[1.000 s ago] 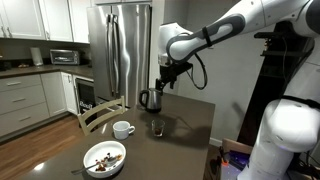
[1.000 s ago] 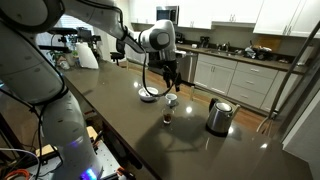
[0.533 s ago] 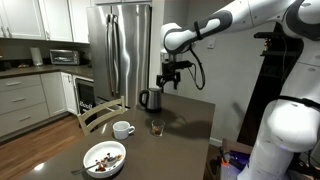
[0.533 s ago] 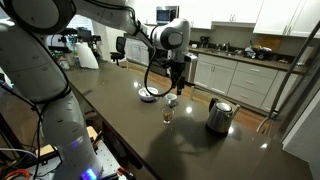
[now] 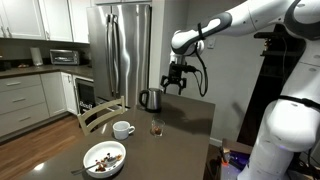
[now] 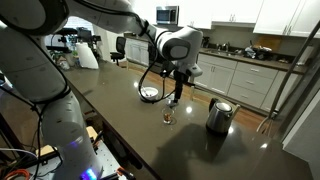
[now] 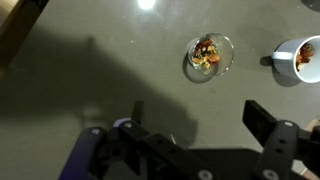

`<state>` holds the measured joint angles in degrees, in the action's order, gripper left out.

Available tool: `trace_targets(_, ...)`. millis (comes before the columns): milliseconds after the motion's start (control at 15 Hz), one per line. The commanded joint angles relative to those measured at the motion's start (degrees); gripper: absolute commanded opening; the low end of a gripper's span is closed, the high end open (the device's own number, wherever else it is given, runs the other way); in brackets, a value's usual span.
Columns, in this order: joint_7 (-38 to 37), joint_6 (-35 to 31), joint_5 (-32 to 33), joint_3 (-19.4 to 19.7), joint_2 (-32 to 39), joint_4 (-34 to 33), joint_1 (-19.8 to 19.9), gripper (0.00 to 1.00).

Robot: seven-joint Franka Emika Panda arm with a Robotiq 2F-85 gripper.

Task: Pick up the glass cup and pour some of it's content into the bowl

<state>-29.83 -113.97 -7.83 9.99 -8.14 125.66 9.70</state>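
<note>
The glass cup (image 5: 157, 127) (image 6: 168, 113) stands upright on the dark table, with brownish content (image 7: 208, 55) showing from above in the wrist view. The white bowl (image 5: 104, 157) (image 6: 149, 94) with dark bits sits near a table end; the wrist view does not show it. My gripper (image 5: 176, 83) (image 6: 178, 86) (image 7: 200, 120) hangs open well above the table, higher than the cup and off to its side. Nothing is between its fingers (image 7: 262, 118).
A white handled mug (image 5: 123, 129) (image 7: 297, 58) stands next to the cup. A steel kettle (image 5: 150, 99) (image 6: 219, 116) sits further along the table. A wooden chair (image 5: 100, 113) stands at the table's side, and a fridge (image 5: 120, 50) is behind it.
The arm has moved only a little across the table. The jaws stayed open. Cup, mug, bowl and kettle have not moved.
</note>
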Motion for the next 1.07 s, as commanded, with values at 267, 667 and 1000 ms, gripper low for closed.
trace_targets(267,-0.2,-2.0,-6.9,1.1,-1.0,4.7,2.0,1.0)
trace_targets(667,-5.2,-0.4,-11.9,1.3,3.3,2.7,2.0,1.0)
trace_targets(1000,-9.6,1.5,-19.8,3.5,10.6,0.0,2.8,1.0)
